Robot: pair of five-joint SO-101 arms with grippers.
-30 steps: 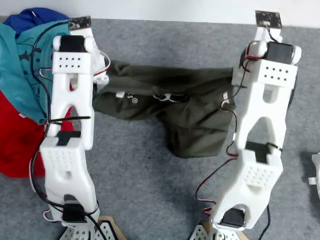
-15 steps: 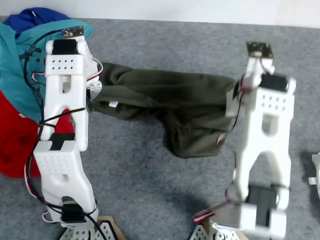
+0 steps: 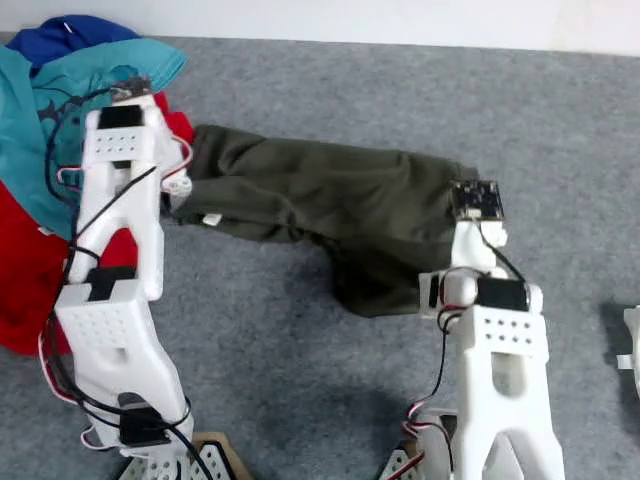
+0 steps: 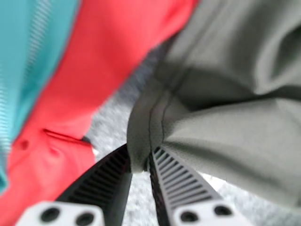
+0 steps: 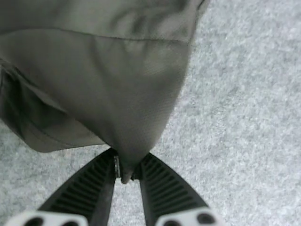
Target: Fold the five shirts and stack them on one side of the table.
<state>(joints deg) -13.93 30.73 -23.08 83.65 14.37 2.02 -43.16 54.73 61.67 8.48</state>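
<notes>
High view: both arms drew back, spreading the olive shirt for folding; left gripper and right gripper clamp its edges.

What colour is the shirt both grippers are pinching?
Plain dark olive green; the shirt shows best in the high view.

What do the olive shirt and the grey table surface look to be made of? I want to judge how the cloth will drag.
The olive shirt looks like a thin, soft cloth, perhaps cotton or a blend: matte, with a fine regular weave texture, stitched hems and loose creases. The table surface looks like grey felt or short-pile carpet: matte, with a fuzzy, speckled nap, so it may grip the cloth somewhat.
</notes>
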